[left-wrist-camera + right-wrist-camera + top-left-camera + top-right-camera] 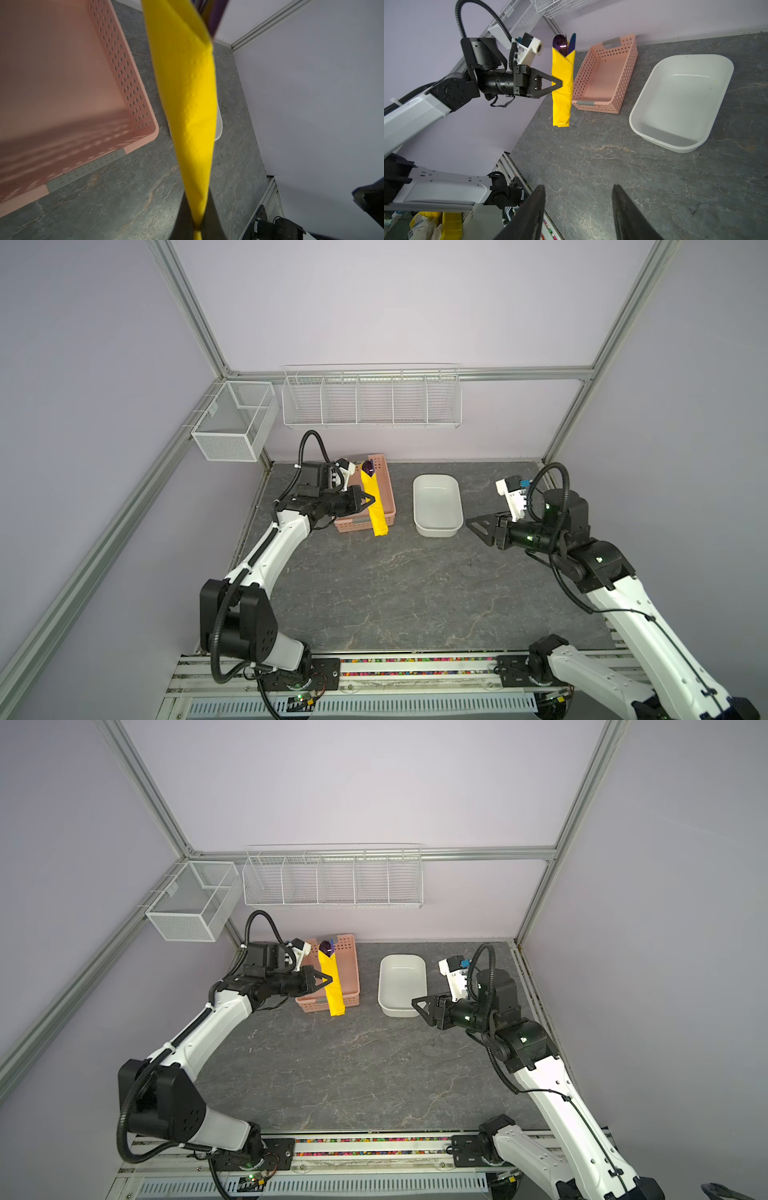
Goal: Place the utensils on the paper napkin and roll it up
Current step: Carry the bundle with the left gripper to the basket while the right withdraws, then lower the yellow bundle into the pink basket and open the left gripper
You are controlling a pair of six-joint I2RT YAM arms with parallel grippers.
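One napkin (378, 519), one basket (390, 497), one tub (437, 527)

Left claw (328, 980) closed on the middle of a rolled yellow napkin (335, 997), purple utensils (325, 947) poking from the roll's end past the claw, pink basket (351, 973) just behind, white tub (402, 986) between this claw and right claw (415, 1004)

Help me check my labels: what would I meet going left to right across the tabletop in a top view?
Pink perforated plastic basket → white oblong plastic tub → open right end effector. The rolled yellow paper napkin in the shut left end effector overlaps the basket, so omitted.
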